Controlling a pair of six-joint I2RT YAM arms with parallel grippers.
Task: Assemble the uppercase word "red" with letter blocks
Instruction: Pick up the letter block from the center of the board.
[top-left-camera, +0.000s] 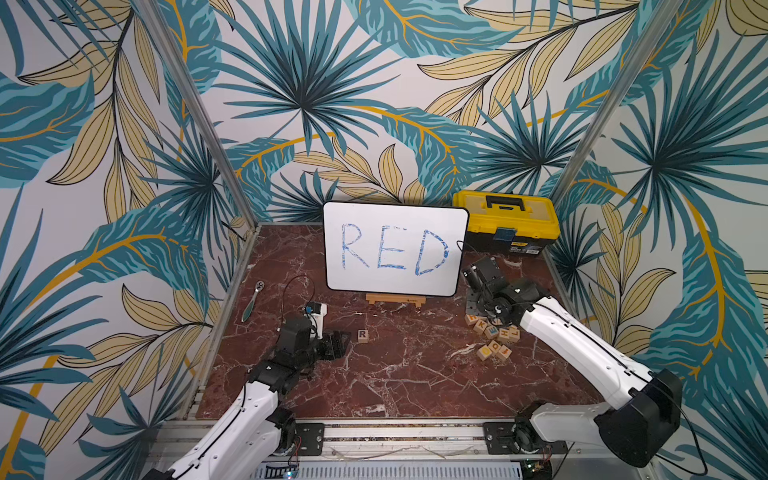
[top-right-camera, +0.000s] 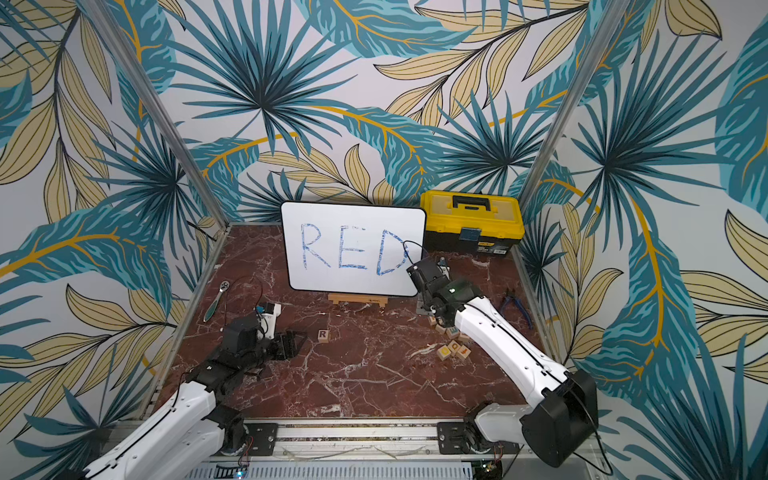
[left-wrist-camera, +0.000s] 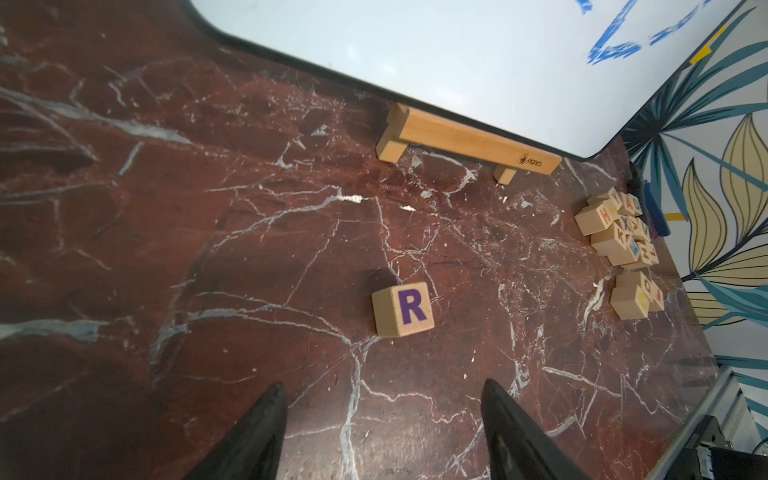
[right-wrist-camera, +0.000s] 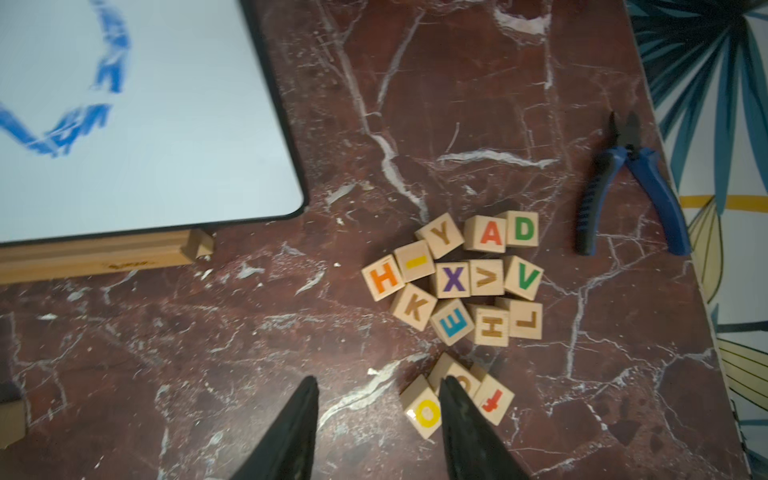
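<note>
Marble tabletop (top-left-camera: 395, 374) — letter blocks (right-wrist-camera: 453, 278), toolbox (top-left-camera: 507, 222), ratchet (top-left-camera: 252, 301), pliers (right-wrist-camera: 623, 156), easel (top-left-camera: 395, 300)

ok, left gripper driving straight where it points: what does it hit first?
Likely the R block, nearly centred ahead of the open left gripper, nothing between. Height above the table is unclear, so it might pass over and reach the tabletop instead.

Lab robot cell: aluminium frame (top-left-camera: 395, 432), leaf-print walls (top-left-camera: 374, 62), marble-look tabletop (top-left-camera: 395, 374), toolbox (top-left-camera: 507, 220).
</note>
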